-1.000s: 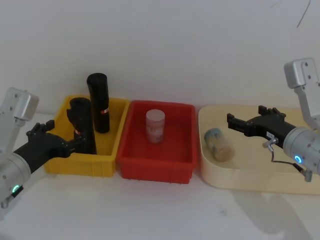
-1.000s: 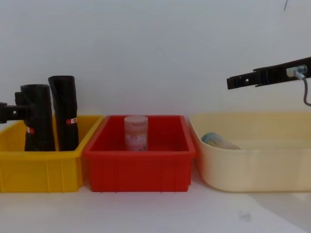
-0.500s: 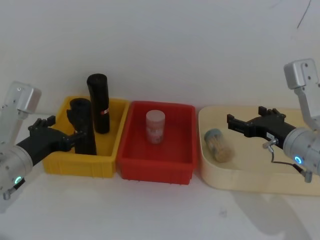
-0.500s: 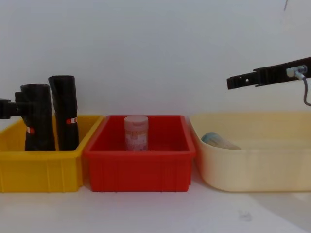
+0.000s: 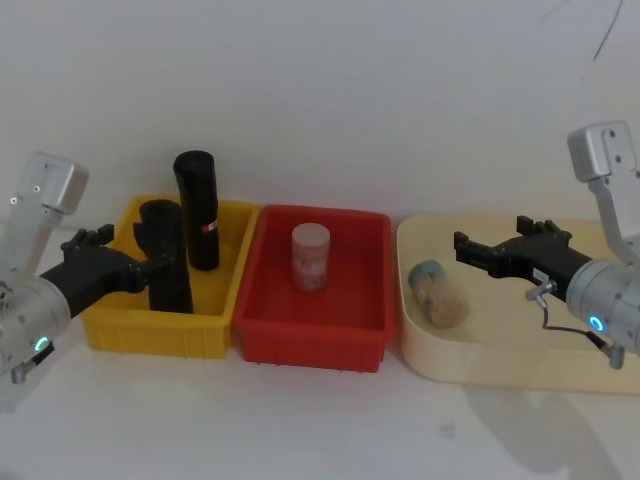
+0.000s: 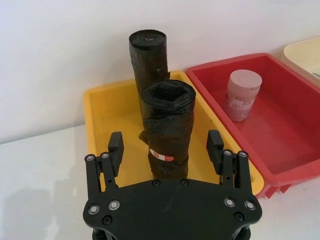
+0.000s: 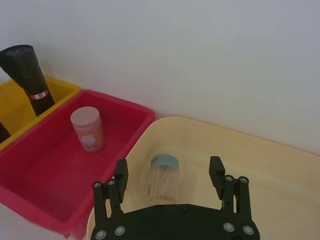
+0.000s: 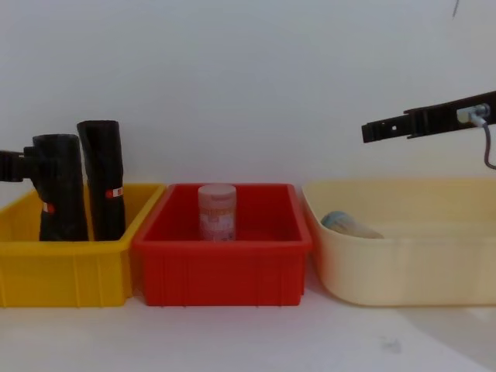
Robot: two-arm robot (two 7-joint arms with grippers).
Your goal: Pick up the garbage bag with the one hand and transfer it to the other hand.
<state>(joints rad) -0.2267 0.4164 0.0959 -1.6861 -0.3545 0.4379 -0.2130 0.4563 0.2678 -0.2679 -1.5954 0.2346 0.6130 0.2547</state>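
Two spread fingers of the left gripper flanked the garbage bag — lined up to pinch. The right gripper hung apart, likewise spread.

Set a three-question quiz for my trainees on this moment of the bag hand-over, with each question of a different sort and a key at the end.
1. Multiple choice: what colour is the bin that holds the garbage bag? A. red B. yellow C. blue
2. True or false: the left gripper is shut on the garbage bag.
3. Short answer: what lies in the tray under the right gripper?

Key
1. B
2. False: its fingers stand open on either side of the roll.
3. A toothpick jar, lying on its side.
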